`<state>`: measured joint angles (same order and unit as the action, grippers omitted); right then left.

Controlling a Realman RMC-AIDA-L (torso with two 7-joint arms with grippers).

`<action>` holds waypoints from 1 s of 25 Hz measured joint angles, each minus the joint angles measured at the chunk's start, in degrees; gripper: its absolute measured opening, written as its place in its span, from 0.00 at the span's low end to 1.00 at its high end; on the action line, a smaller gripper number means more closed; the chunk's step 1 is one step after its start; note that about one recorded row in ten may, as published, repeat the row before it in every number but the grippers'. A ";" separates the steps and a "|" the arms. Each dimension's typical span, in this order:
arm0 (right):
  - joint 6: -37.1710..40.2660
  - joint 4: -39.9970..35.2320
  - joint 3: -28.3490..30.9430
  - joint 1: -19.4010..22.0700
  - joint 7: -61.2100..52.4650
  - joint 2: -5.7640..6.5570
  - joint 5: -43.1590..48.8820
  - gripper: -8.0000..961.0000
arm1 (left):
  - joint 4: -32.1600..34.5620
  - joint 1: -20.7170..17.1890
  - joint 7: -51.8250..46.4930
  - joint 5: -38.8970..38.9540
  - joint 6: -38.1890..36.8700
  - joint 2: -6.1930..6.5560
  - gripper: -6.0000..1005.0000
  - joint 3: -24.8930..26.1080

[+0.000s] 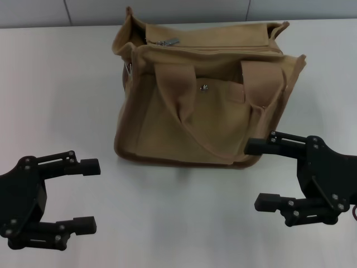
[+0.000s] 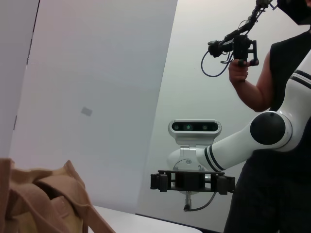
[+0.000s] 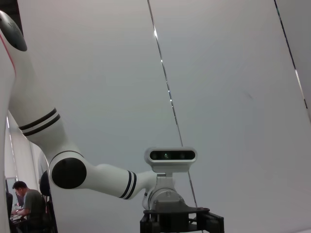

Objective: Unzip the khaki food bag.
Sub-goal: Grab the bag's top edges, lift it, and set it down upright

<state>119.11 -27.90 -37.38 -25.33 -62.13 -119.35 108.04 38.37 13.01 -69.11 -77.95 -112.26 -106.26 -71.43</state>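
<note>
The khaki food bag (image 1: pixel 195 111) stands upright on the white table (image 1: pixel 56 84), front pocket and metal snap (image 1: pixel 204 87) facing me, both strap handles hanging down the front. Its metal zipper pull (image 1: pixel 167 42) lies on the top, near the bag's left end. My left gripper (image 1: pixel 88 195) is open and empty, low on the left, well in front of the bag. My right gripper (image 1: pixel 261 174) is open and empty, with one finger close to the bag's front right bottom corner. A corner of the bag (image 2: pixel 43 204) shows in the left wrist view.
The table's far edge meets a grey wall just behind the bag. In the left wrist view the right arm's gripper (image 2: pixel 192 182) shows far off, with a person (image 2: pixel 277 73) holding a camera rig behind it. The right wrist view shows the left arm's gripper (image 3: pixel 182 223) and a wall.
</note>
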 joint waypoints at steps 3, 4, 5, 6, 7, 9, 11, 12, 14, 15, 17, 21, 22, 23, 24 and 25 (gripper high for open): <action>-0.02 0.00 0.03 -0.18 0.00 0.00 -0.04 0.86 | -0.28 0.00 -0.01 -0.03 0.14 -0.04 0.83 0.34; -0.03 0.00 0.04 -0.20 0.11 0.00 -0.06 0.86 | -0.54 0.00 -0.02 -0.04 0.23 -0.10 0.83 0.81; -0.04 0.01 0.06 -0.21 0.23 0.00 -0.08 0.86 | -0.70 0.00 -0.02 -0.05 0.27 -0.12 0.83 1.08; -0.07 0.05 0.08 -0.21 0.31 0.00 -0.10 0.86 | -0.93 0.01 -0.03 -0.05 0.30 -0.21 0.82 1.60; -0.13 0.33 0.08 -0.27 0.41 0.00 -0.11 0.86 | -1.07 0.01 -0.03 -0.06 0.31 -0.26 0.82 1.90; -0.17 0.49 0.08 -0.29 0.46 0.00 -0.11 0.86 | -1.26 0.01 -0.04 -0.08 0.33 -0.38 0.81 2.45; -0.41 0.63 0.08 -0.30 0.49 -0.03 -0.11 0.86 | -1.37 0.00 -0.05 -0.10 0.38 -0.60 0.81 2.79; -0.90 0.89 0.07 -0.31 0.51 -0.06 -0.12 0.86 | -1.39 -0.04 -0.06 -0.11 0.53 -0.78 0.81 3.20; -1.14 1.09 0.08 -0.31 0.51 -0.06 -0.16 0.86 | -1.39 -0.31 -0.25 -0.16 1.53 -1.49 0.80 4.92; -1.56 1.46 0.10 -0.32 0.52 -0.06 -0.35 0.86 | -1.38 -0.59 -0.45 -0.29 2.41 -2.09 0.80 6.49; -2.72 2.27 0.15 -0.26 0.57 -0.03 -0.82 0.86 | -1.37 -1.73 -0.57 -0.87 6.32 -4.85 0.79 12.82; -3.91 2.88 0.15 -0.14 0.62 -0.01 -1.11 0.86 | -1.43 -2.73 3.11 -0.98 9.26 -9.13 0.78 16.81; -4.42 3.74 0.14 -0.26 0.83 -0.03 -1.49 0.86 | -1.65 -2.92 7.01 -1.20 11.26 -11.50 0.77 17.86; -4.42 3.74 0.14 -0.26 0.83 -0.03 -1.49 0.86 | -1.65 -2.92 7.01 -1.20 11.26 -11.50 0.77 17.86; -4.63 4.28 0.13 -0.36 1.14 -0.04 -1.68 0.86 | -1.92 -2.82 8.36 -1.14 12.00 -12.05 0.77 17.96; -4.75 4.64 0.13 -0.46 1.45 -0.05 -1.80 0.86 | -3.12 -2.21 10.17 -0.79 12.98 -12.51 0.77 17.72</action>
<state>114.36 -23.26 -37.26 -25.79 -60.68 -119.40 106.24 35.25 10.80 -58.94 -78.74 -99.29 -118.77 -53.71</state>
